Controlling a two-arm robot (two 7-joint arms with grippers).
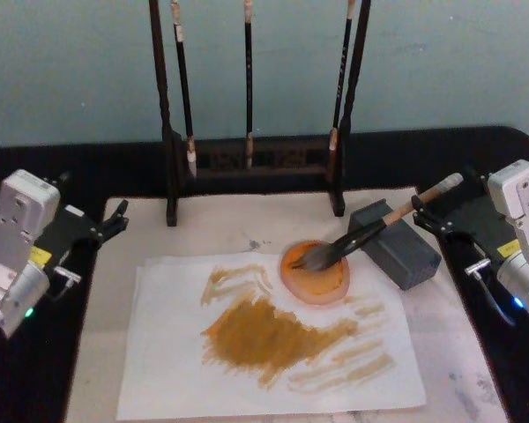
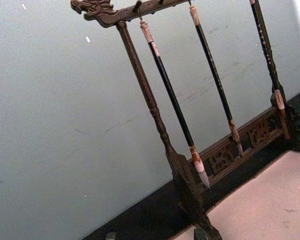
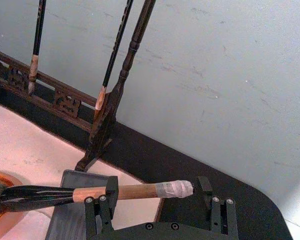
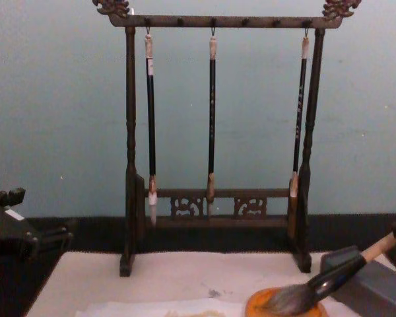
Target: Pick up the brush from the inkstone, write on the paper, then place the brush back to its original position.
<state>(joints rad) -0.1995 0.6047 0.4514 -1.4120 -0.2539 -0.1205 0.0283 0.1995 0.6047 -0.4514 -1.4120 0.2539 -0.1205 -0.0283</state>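
Brush (image 1: 361, 238) in inkstone (image 1: 291, 280), paper (image 1: 176, 370) streaked ochre; right gripper (image 3: 157, 187) spread, empty, at its tail end; left gripper (image 1: 115, 220) parked left; I reckon only withdrawal remains

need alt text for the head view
The large brush lies with its bristles in an orange dish and its handle across a grey block, the open right gripper at the handle's end. The paper in front carries brown strokes; the left gripper is parked at the left, a brush rack behind.

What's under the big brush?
The brush has its bristles in the orange dish and its handle over the grey block. The dish floor beneath the bristles is hidden.
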